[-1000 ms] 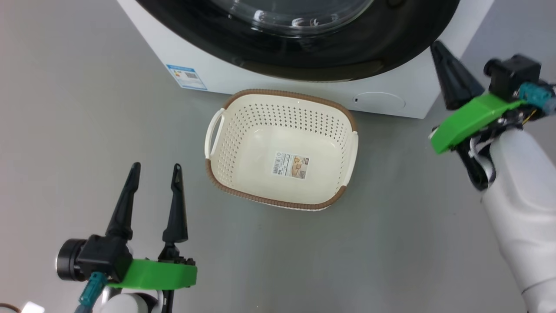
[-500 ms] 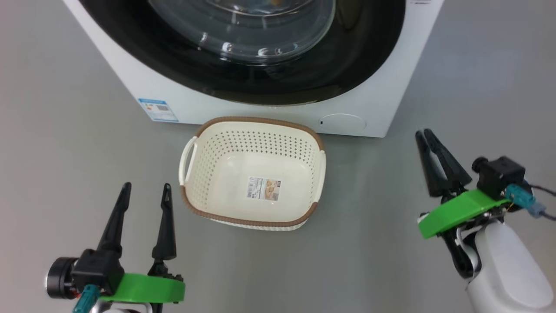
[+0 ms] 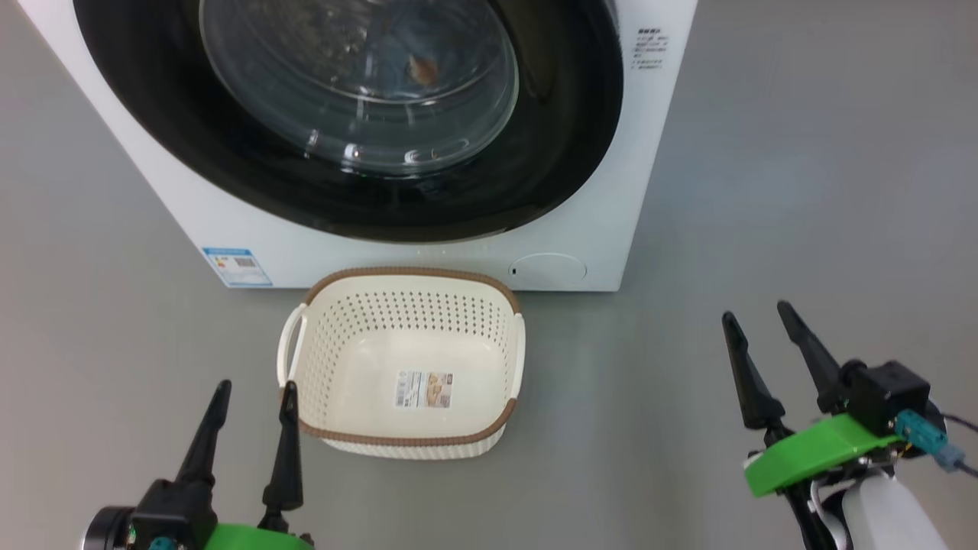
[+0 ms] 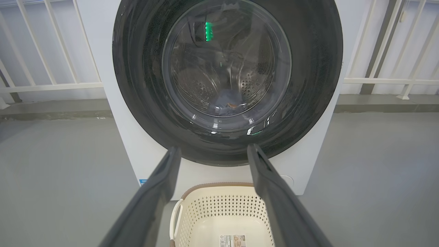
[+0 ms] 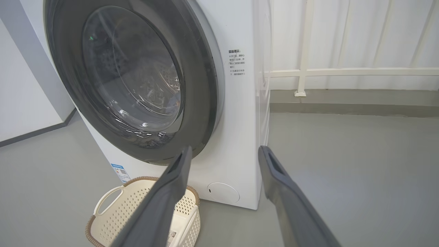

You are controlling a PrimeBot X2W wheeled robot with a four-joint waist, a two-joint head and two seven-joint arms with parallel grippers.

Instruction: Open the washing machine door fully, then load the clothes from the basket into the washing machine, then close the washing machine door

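The white washing machine [image 3: 581, 191] stands ahead with its round black-rimmed door [image 3: 550, 130] shut flat against the front. Through the glass I see clothes [image 3: 422, 69] inside the drum, bluish with an orange spot [image 4: 230, 104]. The cream basket [image 3: 336, 359] sits on the floor before the machine, holding nothing but its paper label. My left gripper [image 3: 255, 391] is open at the lower left, its right finger close to the basket's near left corner. My right gripper [image 3: 757, 318] is open at the lower right, well clear of the basket and the machine.
Grey floor lies all round the machine and basket. A white railing [image 4: 51, 84] runs behind the machine, and a white curtain with a rail [image 5: 349, 72] hangs at the back right. A round service cap [image 3: 547, 269] and a blue sticker [image 3: 237, 266] mark the machine's lower front.
The camera has tilted up, so machine and basket sit lower and further left in the picture. My right gripper has drawn back level from beside the door to the lower right and opened.
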